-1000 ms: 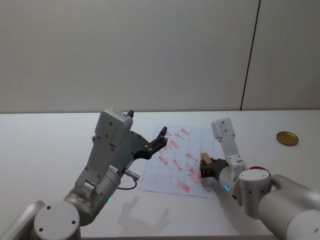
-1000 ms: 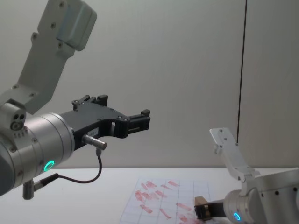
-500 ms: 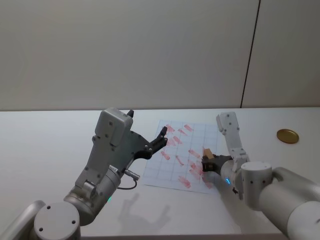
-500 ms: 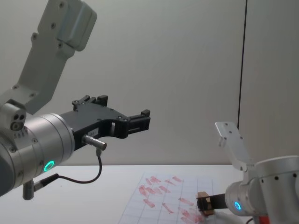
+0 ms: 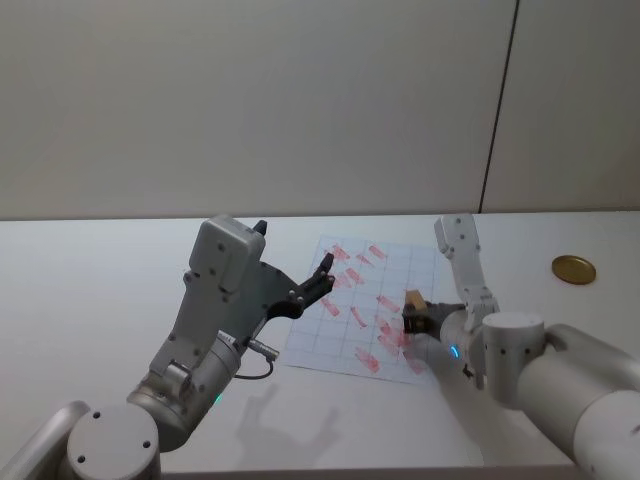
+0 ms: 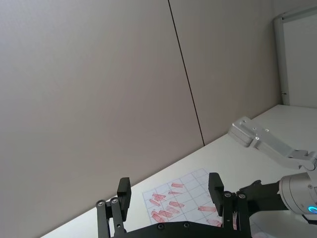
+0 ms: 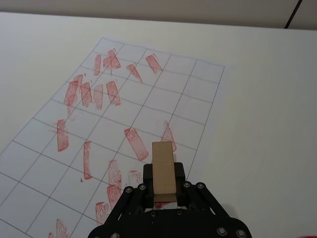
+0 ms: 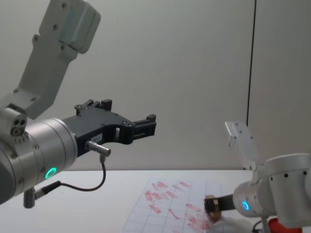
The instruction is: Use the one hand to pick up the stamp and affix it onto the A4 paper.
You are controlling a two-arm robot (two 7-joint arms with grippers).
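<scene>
One arm works: my right gripper [image 5: 418, 318] clamps the stamp [image 5: 412, 300] down at the A4 paper [image 5: 345, 300], now lifting off. My left gripper [image 5: 322, 272] hangs parked aloft, spread, empty

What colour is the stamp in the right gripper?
The stamp is light tan wood; clearest in right wrist view.

Left arm: raised on the left, with the upper link angled upward and the wrist turned forward.
Left gripper [image 5: 322, 274]: held in the air well above the surface, jaws spread wide apart.
Right arm: reached forward and low on the right, with one link angled upward behind the wrist.
Right gripper [image 5: 414, 314]: brought close to the surface, jaws closed on the stamp [image 7: 163, 167].
</scene>
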